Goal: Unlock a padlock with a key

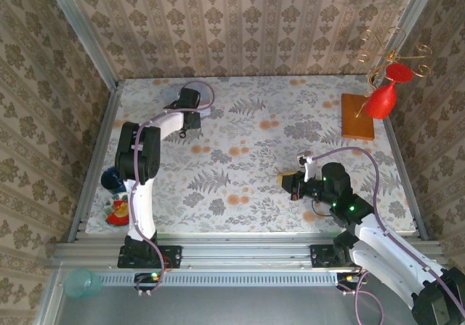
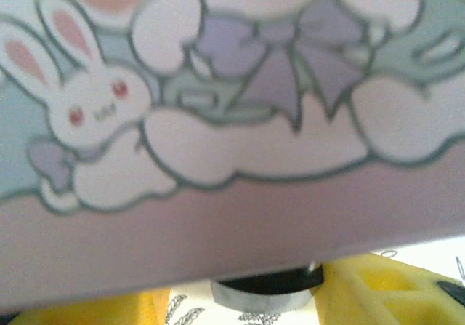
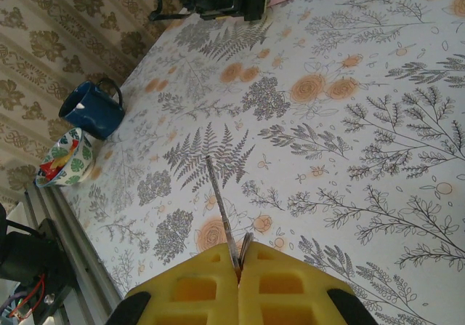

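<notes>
The pastel cartoon tin with a white bunny looms close and blurred in the left wrist view. Below its pink edge sits the dark padlock with a silvery rim, between the yellow fingers of my left gripper. The right finger touches it, and a strip of tablecloth shows between it and the left finger. From above, my left gripper is at the back left of the table. My right gripper is shut on a thin silver key, blade pointing forward, above the cloth near the front right.
A blue mug and a patterned bowl stand at the table's left edge. A wooden base with a wire stand and a red glass is at the back right. Patterned walls enclose three sides.
</notes>
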